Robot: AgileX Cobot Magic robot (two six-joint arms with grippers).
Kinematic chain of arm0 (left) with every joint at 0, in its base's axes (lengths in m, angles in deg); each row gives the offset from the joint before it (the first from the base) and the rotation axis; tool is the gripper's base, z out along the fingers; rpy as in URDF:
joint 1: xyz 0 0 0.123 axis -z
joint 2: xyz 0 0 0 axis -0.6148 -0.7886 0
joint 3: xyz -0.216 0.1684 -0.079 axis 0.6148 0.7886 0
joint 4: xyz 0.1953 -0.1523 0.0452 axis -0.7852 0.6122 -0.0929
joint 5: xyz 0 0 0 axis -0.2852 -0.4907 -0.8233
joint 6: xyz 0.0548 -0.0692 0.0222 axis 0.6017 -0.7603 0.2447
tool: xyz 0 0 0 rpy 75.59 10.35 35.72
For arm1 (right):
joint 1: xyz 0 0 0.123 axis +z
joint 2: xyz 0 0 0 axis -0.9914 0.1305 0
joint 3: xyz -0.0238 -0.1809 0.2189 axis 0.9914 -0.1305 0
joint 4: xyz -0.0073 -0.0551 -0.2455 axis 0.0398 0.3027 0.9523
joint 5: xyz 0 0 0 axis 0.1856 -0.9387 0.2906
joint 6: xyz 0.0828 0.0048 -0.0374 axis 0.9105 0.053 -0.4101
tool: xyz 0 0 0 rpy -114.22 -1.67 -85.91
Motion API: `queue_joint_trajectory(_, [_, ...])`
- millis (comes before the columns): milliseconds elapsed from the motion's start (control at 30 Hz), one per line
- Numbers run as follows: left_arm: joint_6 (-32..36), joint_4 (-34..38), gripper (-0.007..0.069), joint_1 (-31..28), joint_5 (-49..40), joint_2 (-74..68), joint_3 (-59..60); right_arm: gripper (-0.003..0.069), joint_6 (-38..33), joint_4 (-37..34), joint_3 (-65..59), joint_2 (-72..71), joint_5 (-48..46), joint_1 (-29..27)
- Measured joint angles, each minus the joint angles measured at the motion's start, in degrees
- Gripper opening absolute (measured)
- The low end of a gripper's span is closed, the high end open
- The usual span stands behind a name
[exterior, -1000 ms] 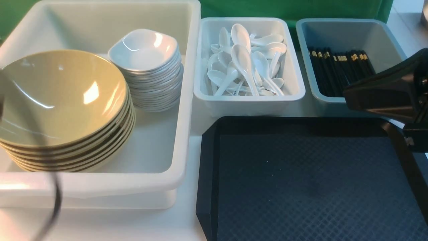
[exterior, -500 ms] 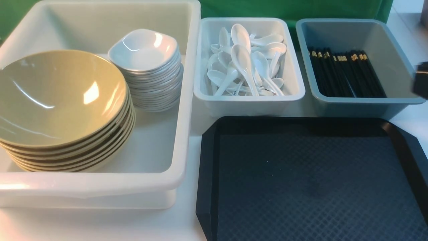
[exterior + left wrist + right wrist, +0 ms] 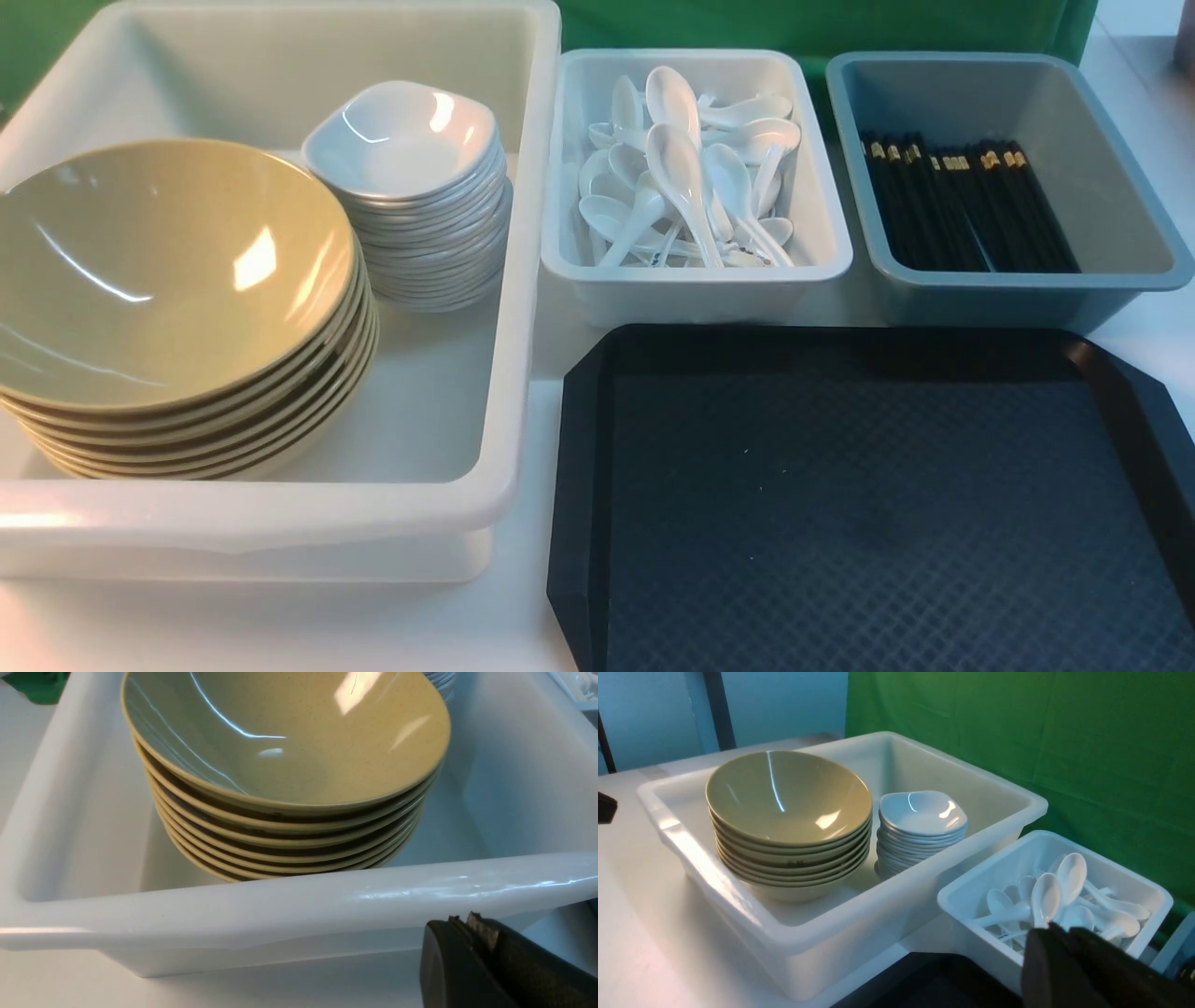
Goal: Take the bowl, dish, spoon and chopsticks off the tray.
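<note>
gleaming olive bowls [image 3: 168, 271] stacked, diamond-textured black tray [image 3: 597, 523] bare, left jaws pressed together, right unclear

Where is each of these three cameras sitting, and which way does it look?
Front view: between the arms, looking forward and down at the tray and three bins; no arm shows.
Left wrist view: low outside the big white bin, facing the bowl stack; left gripper shut.
Right wrist view: raised, looking across bowls, dish stack, spoons; right gripper.
All share the bowls.
</note>
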Motion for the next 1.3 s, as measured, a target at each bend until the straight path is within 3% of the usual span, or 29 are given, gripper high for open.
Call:
queue_joint_trajectory(433, [0.0, 0.0, -0.0011, 0.0, 0.0, 0.0, 0.0, 0.0064, 0.88, 3.31, -3.0, -1.22, 4.01, -0.36])
queue_joint_trajectory(600, [0.0, 0.0, -0.0011, 0.0, 0.0, 0.0, 0.0, 0.0031, 23.34, 23.26, -14.03, -8.6, 13.08, -7.0])
queue_joint_trajectory(733, [0.05, 0.0, -0.0011, 0.0, 0.0, 0.0, 0.0, 0.0031, 33.08, 34.68, -23.84, -16.28, 14.38, -14.03])
queue_joint_trajectory(1033, [0.48, 0.0, -0.0011, 0.0, 0.07, 0.0, 0.05, 0.0031, 35.63, 37.1, -44.48, -31.47, 16.57, -27.45])
queue_joint_trajectory(1300, [0.88, -0.07, -0.0011, 0.0, 0.07, 0.0, 0.05, 0.0031, 39.39, 36.94, -49.71, -33.57, 14.83, -28.73])
